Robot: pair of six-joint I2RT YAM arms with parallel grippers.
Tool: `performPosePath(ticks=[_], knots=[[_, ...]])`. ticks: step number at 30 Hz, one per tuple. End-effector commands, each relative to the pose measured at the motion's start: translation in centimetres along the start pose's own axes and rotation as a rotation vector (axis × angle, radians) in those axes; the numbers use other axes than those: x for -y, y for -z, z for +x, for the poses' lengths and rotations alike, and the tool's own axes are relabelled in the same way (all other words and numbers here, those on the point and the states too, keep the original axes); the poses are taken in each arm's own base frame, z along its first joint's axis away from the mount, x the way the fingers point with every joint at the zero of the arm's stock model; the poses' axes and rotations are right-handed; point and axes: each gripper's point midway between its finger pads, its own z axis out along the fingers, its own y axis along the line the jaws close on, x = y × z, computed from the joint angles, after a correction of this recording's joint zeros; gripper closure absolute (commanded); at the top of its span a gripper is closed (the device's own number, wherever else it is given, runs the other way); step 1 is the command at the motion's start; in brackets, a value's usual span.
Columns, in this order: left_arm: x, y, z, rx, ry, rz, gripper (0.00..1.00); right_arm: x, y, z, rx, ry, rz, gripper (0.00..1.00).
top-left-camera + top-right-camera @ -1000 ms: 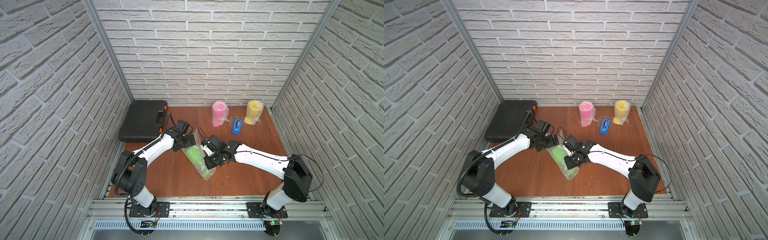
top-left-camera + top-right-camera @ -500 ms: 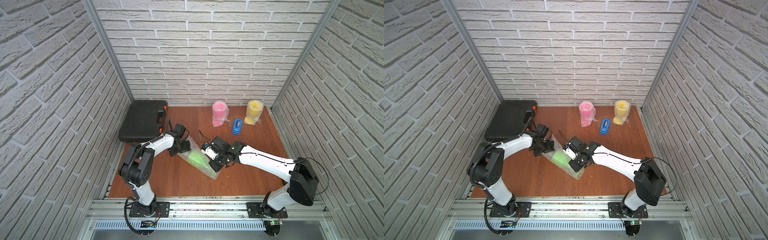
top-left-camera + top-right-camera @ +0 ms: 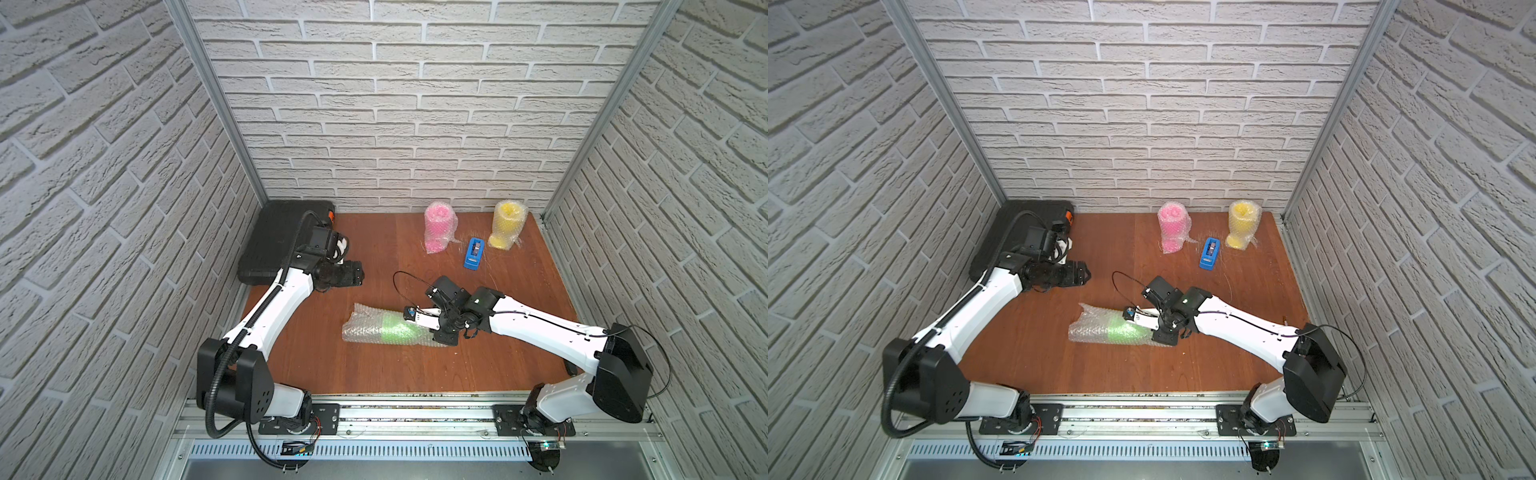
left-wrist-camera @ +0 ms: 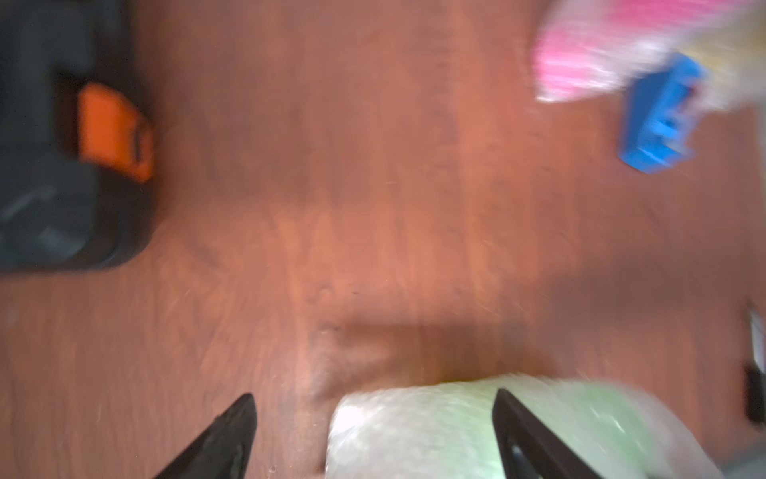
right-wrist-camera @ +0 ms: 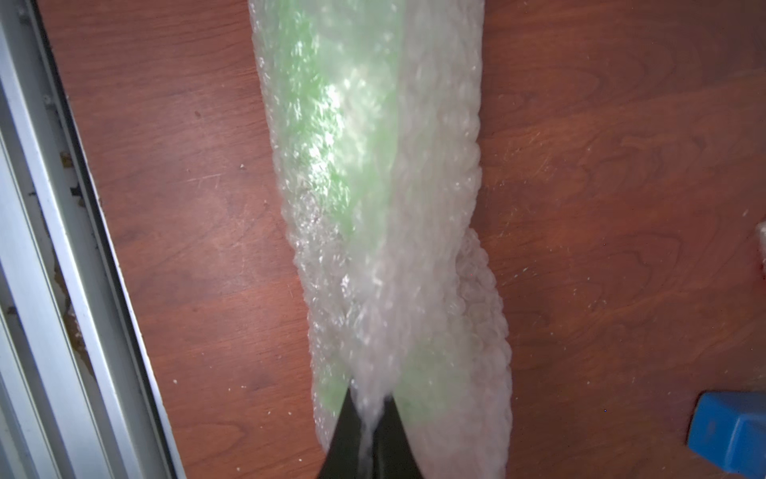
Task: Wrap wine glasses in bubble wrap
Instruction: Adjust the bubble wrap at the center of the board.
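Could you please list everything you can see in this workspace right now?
green goblet: one, neon green, lying mid-table inside bubble wrap
pink goblet: one, hot pink, wrapped, standing at the back
yellow goblet: one, neon yellow, wrapped, standing back right
tape dispenser: one, blue, just in front of the pink and yellow goblets
case: one, black with orange latch, back left corner
table: one, brown wood
left gripper: one, black, open, beside the case
right gripper: one, black, pinching the bubble wrap
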Motion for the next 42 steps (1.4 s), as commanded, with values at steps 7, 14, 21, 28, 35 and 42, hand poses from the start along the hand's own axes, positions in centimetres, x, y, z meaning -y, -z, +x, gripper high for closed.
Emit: performPosePath(ticks=[7, 14, 21, 28, 35, 42], knots=[[10.6, 1.2, 5.0, 0.094, -0.729, 0.544, 0.02, -0.1, 2.0, -1.1, 0.152, 0.085, -0.156, 0.97], [12.9, 1.2, 10.1, 0.096, -0.998, 0.697, 0.02, -0.3, 2.1, -1.0, 0.177, 0.016, -0.274, 0.97], [11.1, -1.1, 14.2, 0.015, -1.237, 0.572, 0.14, -1.0, 2.1, -0.4, 0.175, -0.065, -0.418, 0.97], [10.7, -2.7, 15.5, -0.014, -1.373, 0.447, 0.24, -1.6, 1.8, -0.2, 0.149, -0.138, -0.564, 0.97], [11.0, -3.5, 15.3, 0.029, -1.455, 0.358, 0.32, -2.1, 1.4, -0.2, 0.132, -0.195, -0.679, 0.97], [11.2, -3.8, 15.4, 0.037, -1.49, 0.323, 0.5, -2.2, 1.0, -0.1, 0.114, -0.226, -0.728, 0.97]])
